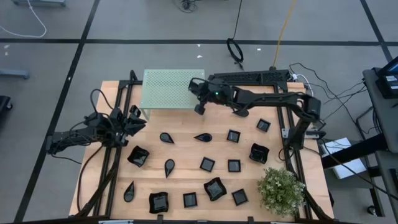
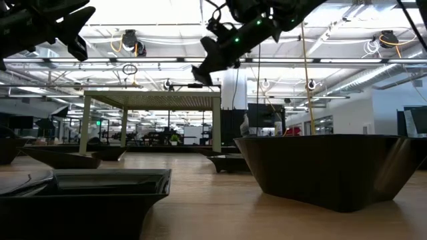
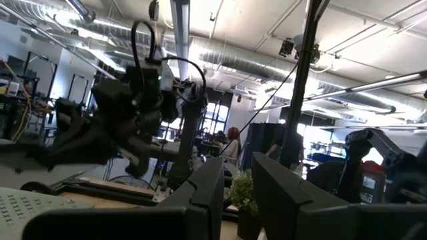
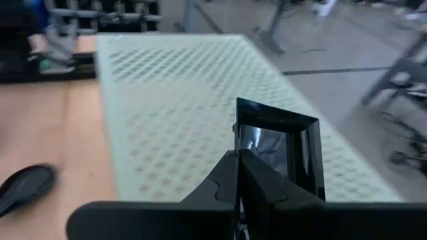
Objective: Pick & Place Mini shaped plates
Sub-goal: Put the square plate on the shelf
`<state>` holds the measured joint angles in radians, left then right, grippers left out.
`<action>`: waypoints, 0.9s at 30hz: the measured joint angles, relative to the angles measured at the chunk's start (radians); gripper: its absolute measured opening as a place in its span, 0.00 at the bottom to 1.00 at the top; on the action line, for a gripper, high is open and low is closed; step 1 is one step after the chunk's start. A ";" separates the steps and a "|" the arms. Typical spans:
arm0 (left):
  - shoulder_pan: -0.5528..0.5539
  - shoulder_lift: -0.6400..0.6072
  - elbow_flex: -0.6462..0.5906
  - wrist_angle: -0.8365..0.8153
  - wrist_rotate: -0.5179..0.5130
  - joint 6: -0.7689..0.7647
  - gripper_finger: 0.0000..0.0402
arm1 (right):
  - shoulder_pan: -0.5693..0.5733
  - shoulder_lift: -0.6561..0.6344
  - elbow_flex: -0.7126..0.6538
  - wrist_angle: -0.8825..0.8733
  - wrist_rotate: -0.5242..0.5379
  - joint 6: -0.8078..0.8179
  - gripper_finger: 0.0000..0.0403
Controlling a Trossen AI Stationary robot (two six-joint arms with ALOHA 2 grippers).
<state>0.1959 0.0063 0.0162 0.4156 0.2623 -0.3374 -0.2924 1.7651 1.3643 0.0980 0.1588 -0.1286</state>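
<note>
Overhead: right gripper (image 1: pixel 199 104) at green platform's (image 1: pixel 165 87) right edge, pinching a square plate; left gripper (image 1: pixel 138 118) idle at table's (image 1: pixel 186 180) left edge, fingers part open, empty; other plates (image 1: pixel 207 163) scattered across table. Low: right gripper (image 2: pixel 200 70) raised above platform (image 2: pixel 153 99); plates (image 2: pixel 327 167) close by. Right wrist: fingers (image 4: pixel 257 180) clamped on square plate (image 4: pixel 277 150) over platform (image 4: pixel 180 107); leaf plate (image 4: pixel 27 183) on wood.

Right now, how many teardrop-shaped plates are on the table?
5 teardrop plates: two side by side near the green platform, one lower left of centre, one at the lower-left corner, one partly under the right arm. Others may be hidden.
</note>
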 joint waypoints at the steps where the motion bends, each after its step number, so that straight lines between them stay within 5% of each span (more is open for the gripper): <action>1: 0.000 0.000 0.000 0.000 0.000 0.000 0.20 | 0.000 0.008 0.000 0.004 -0.019 0.000 0.00; 16: 0.000 0.000 0.000 -0.001 0.000 0.000 0.20 | -0.002 0.070 0.001 0.066 -0.001 -0.137 0.00; 27: 0.000 0.000 0.000 -0.001 0.000 0.000 0.20 | -0.043 0.070 0.001 0.051 -0.003 -0.149 0.10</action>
<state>0.1956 0.0063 0.0162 0.4149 0.2626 -0.3374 -0.3350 1.8347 1.3655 0.1486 0.1562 -0.2779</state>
